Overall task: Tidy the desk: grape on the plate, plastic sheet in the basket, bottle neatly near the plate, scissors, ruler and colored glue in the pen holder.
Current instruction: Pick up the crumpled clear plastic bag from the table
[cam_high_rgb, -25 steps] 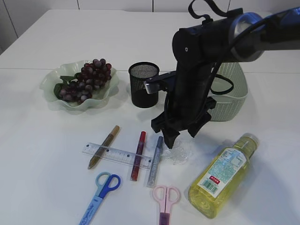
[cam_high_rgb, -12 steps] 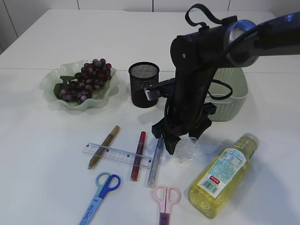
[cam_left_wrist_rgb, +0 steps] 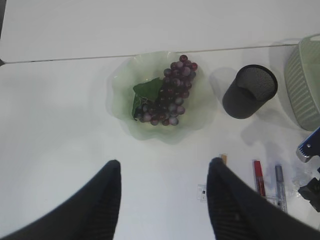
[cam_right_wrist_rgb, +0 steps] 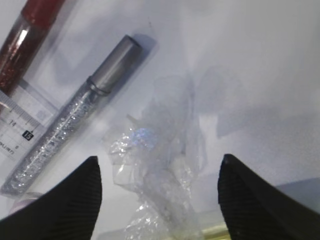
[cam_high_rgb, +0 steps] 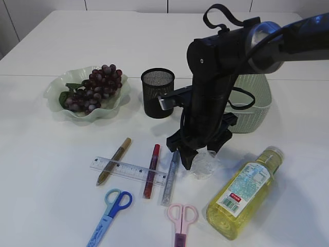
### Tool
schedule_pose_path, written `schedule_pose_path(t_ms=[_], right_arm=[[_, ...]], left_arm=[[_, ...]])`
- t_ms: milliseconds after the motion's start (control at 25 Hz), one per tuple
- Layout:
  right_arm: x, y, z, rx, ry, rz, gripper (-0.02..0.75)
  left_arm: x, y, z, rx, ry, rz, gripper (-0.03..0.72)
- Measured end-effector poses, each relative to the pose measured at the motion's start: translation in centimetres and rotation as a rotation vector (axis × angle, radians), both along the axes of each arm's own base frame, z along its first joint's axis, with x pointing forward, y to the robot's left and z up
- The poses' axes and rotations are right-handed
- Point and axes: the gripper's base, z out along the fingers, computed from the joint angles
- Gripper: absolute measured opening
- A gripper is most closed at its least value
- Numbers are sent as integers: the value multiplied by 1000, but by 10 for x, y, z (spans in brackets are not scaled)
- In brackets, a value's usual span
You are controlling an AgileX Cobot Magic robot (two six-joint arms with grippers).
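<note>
Grape (cam_high_rgb: 95, 86) on plate (cam_high_rgb: 57, 88)

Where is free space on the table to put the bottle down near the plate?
Bare table lies in front of the plate, left of the gold glue pen, and behind the pen holder. Around the ruler and both scissors it is crowded.

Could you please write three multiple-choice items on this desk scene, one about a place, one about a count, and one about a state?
1. Where is the bunch of purple grapes?
A. on the wavy green plate
B. in the pale green basket
C. in the black mesh pen holder

2. How many scissors lie on the white table?
A. one
B. two
C. three

3. How is the right gripper?
A. shut on the yellow bottle
B. out of view
C. open over the crumpled clear plastic sheet

Answers: 1 A, grapes rest on the plate. 2 B, a blue pair and a pink pair. 3 C, its fingers stand apart either side of the sheet.
</note>
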Motion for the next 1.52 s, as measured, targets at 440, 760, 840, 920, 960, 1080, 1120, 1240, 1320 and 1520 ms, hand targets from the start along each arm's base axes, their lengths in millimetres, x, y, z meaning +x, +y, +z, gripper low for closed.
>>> schedule_pose_path(t_ms=[440,760,840,920,960,1080,1120,1240,1320,1520], right_arm=[[-1,1,0,10,14,-7,534],[-1,1,0,15,14,-10,287],[-1,2,0,17,14,-10,213],[-1,2,0,17,14,-10,155],[-1,2,0,17,14,-12,128],[-1,2,0,17,14,-21,90],[-1,1,0,16,17,-26,85],[-3,1,3,3,43,-36,80],[-3,1,8,-5,61,-34,79],[6,6,28,20,21,-39,78]], left_arm=[[0,0,0,0,0,0,405],[-3,1,2,-2,-8,0,404],[-4,1,3,-3,-12,0,404],[-6,1,5,-4,-18,0,404],[-7,2,6,-4,-20,0,404],[-8,2,6,-5,-22,0,403],[-8,2,6,-5,-22,0,400],[-8,2,6,-5,-22,0,394],[-8,2,6,-5,-22,0,393],[-8,2,6,-5,-22,0,385]])
